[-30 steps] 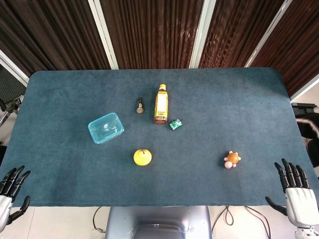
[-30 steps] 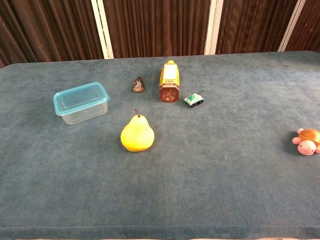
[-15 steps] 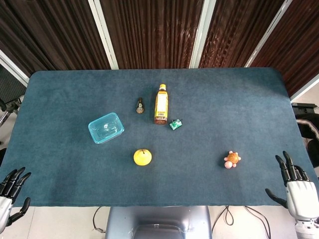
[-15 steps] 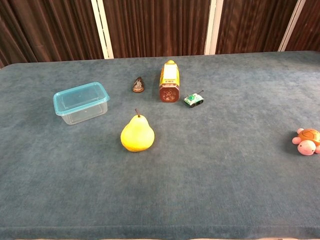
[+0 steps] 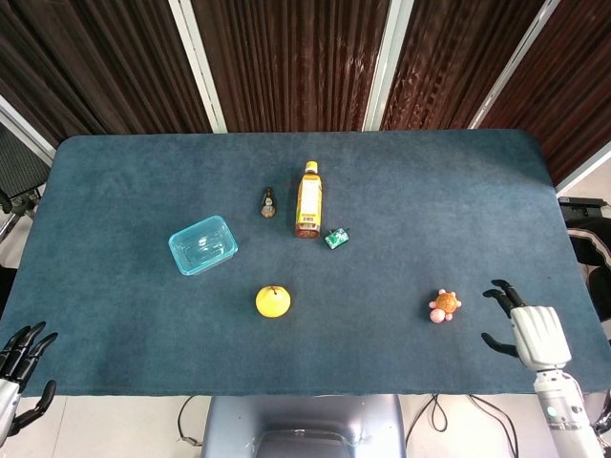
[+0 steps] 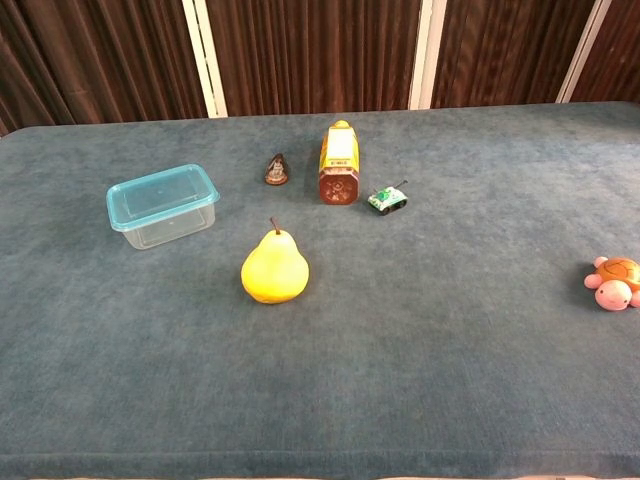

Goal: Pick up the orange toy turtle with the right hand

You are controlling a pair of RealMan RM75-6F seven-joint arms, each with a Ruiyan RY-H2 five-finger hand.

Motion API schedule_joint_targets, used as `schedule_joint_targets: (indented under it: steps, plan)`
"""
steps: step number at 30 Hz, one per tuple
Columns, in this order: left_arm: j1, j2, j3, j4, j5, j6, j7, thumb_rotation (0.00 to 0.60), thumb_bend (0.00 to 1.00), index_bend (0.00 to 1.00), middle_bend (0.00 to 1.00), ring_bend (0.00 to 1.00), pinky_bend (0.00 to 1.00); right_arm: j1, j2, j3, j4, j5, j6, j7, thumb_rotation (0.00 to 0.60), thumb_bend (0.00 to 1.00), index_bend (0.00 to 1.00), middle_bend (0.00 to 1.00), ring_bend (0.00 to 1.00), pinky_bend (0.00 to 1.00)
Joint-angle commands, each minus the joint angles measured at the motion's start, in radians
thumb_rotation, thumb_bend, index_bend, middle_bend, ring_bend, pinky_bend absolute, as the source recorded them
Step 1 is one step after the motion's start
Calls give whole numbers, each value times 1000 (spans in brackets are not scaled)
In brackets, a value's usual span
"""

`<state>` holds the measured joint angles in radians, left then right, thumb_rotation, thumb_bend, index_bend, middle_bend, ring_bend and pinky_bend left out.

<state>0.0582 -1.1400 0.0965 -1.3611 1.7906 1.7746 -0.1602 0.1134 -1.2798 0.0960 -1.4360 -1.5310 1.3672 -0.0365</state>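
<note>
The orange toy turtle (image 5: 444, 305) with a pink head and feet sits on the blue cloth at the front right; in the chest view the turtle (image 6: 614, 281) lies at the right edge. My right hand (image 5: 528, 329) hovers over the table's front right part, a short way right of the turtle, fingers apart and curled toward it, holding nothing. My left hand (image 5: 17, 372) hangs off the front left corner of the table, fingers spread and empty. Neither hand shows in the chest view.
A yellow pear (image 5: 272, 301) stands front centre. Behind it are a clear blue-rimmed box (image 5: 202, 244), a small dark bottle (image 5: 268, 203), a lying yellow bottle (image 5: 308, 198) and a small green toy tank (image 5: 336, 238).
My right hand has moved from beyond the front right edge in over the table toward the turtle, turning its fingers to the left. The left hand has stayed still.
</note>
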Motion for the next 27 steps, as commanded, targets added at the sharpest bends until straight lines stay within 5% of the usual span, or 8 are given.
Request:
schedule_joint_targets:
  steps: [1,15,27]
  plan:
    - [2,1,1,3,1,4,-8,600,468,120,11,53,297,29,-39,14,49,33,-44,25,600,276,487,345,923,1000]
    - [4,3,-3,6,-7,9,-32,600,468,125,15,56,300,116,-161,28,212,143,-201,53,600,281,494,351,923,1000]
    - [3,5,-1,2,-6,5,-33,600,469,129,16,59,301,164,-261,22,345,135,-223,116,600,302,518,367,923,1000]
